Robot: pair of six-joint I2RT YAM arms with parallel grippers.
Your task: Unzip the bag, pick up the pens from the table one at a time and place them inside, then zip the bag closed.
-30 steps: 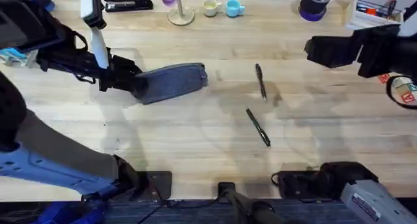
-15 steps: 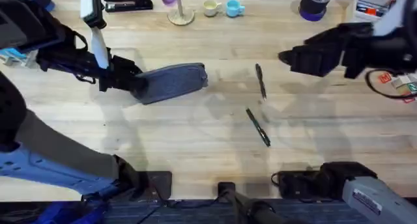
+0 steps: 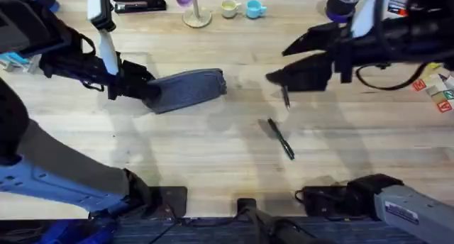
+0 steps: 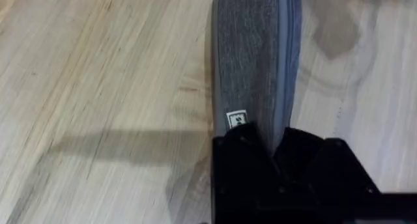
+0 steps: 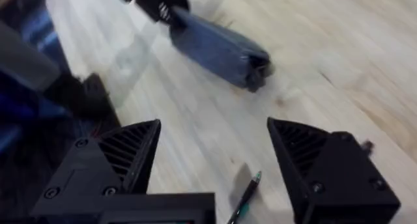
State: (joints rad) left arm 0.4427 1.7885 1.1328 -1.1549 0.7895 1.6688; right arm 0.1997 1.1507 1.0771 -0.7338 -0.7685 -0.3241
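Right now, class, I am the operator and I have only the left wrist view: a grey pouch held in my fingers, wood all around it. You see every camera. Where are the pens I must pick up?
Observer: Two pens lie on the table, apart from the bag, on the right arm's side of it: the far pen and the near pen.
Operator: Is the other arm anywhere near them?
Observer: Yes. The right gripper hangs open over the far pen's upper end; its own wrist view shows a pen on the wood below the gap between its spread fingers.
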